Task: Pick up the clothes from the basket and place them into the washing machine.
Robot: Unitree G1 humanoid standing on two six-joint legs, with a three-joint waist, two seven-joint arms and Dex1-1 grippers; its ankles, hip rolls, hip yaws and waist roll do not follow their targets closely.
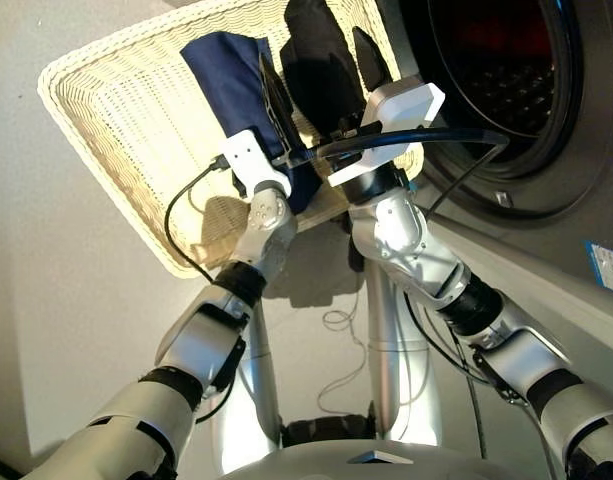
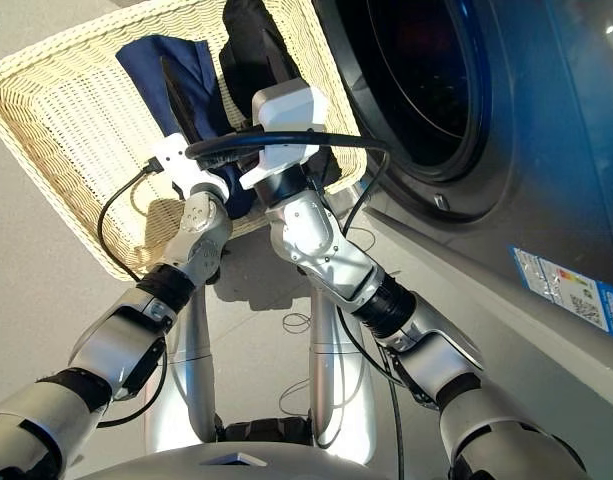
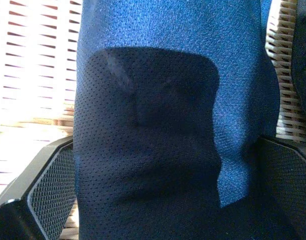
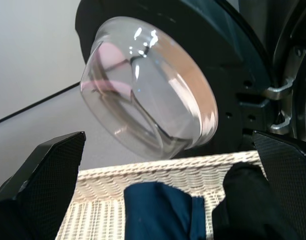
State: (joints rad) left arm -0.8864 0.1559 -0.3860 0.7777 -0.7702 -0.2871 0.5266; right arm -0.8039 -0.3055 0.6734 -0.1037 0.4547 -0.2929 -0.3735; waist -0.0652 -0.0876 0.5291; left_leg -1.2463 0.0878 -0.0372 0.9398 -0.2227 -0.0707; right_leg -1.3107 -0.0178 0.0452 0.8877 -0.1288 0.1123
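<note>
The cream wicker basket (image 1: 116, 100) lies on the floor left of the washing machine (image 1: 546, 190). A navy blue garment (image 1: 226, 70) and a black garment (image 1: 321, 50) lie in it side by side. My left gripper (image 3: 165, 142) is down over the navy garment, open, with one finger on each side of the cloth. My right gripper (image 4: 167, 137) hovers open and empty above the black garment's near end, facing the machine's open door with its glass bowl (image 4: 143, 90). A dim reddish patch (image 1: 491, 30) shows inside the drum.
A black cable (image 1: 426, 138) loops from my right wrist across the drum's rim. A blue sticker (image 2: 571, 290) marks the machine's front. Pale floor (image 1: 66, 300) surrounds the basket's near and left sides.
</note>
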